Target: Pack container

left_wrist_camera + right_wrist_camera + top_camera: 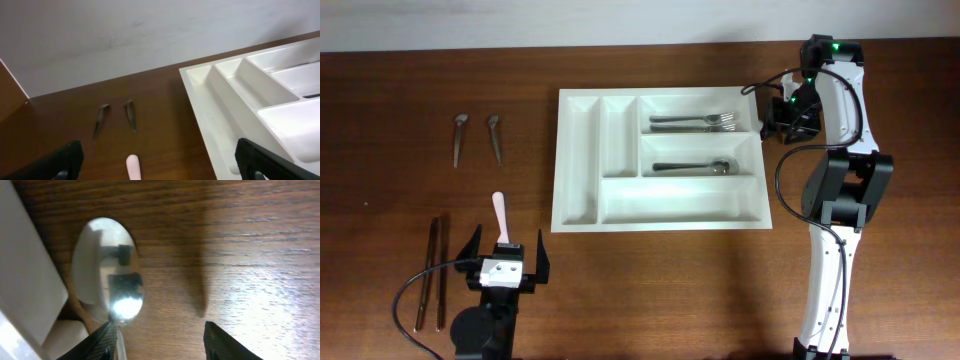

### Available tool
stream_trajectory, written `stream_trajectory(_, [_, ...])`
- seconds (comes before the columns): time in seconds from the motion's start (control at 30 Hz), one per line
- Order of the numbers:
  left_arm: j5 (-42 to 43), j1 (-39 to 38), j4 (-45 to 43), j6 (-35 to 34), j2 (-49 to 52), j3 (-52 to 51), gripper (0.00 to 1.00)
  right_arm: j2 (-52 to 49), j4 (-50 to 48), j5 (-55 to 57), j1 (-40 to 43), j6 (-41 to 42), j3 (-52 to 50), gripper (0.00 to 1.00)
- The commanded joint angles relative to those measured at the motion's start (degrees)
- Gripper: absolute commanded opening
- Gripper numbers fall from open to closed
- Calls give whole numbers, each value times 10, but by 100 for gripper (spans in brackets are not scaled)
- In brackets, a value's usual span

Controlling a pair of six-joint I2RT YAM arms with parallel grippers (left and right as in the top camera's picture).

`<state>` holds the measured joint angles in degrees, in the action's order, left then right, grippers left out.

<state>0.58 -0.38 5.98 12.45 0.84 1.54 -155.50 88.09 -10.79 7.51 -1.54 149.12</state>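
The container [578, 160] is a white compartment tray in the middle of the table, also seen in the left wrist view [235, 85]. Its upper right slot holds forks [692, 122] and the slot below holds a spoon [692, 166]. My right gripper [772, 106] hovers at the tray's upper right corner. In the right wrist view it [157, 330] stands open over the wood, with another spoon [107, 275] lying beside its left finger, next to the tray wall. My left gripper [505, 262] is wide open at the front left, with a pink-handled utensil [499, 212] lying ahead of it [160, 164].
Two small metal utensils [460, 138] [496, 138] lie at the far left and show in the left wrist view [101, 117]. A pair of dark chopsticks [432, 272] lies by the front left edge. The right arm's white body [835, 240] stands along the right side.
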Motion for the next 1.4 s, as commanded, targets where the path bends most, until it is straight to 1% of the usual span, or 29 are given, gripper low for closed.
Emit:
stream_trajectory(0.0, [-4,3,-2,1,-5,-4,99,10,-3,40,-4,-1,-7,56])
stream_trajectory(0.33, [-4,3,-2,1,-5,-4,99,10,-5,28,-4,5,-7,56])
stream_trajectory(0.57, [-4,3,-2,1,-5,-4,99,10,-19,-55,-4,5,-7,56])
stream_trajectory(0.8, [-4,3,-2,1,-5,-4,99,10,-20,-71,-4,5,-7,56])
stream_trajectory(0.9, [-4,3,-2,1,-5,-4,99,10,-20,-91,-4,-13,-7,56])
stream_trajectory(0.97, [-4,3,-2,1,-5,-4,99,10,-17,-91,-4,-28,-7,57])
stream_trajectory(1.13, [-4,3,-2,1,-5,-4,99,10,-13,-89,-4,-27,-7,57])
stream_trajectory(1.3, [-4,3,-2,1,-5,-4,99,10,-13,-34,-6,-25,-7,57])
stream_trajectory(1.37, [-4,3,-2,1,-5,-4,99,10,-13,-13,-8,-25,-7,60])
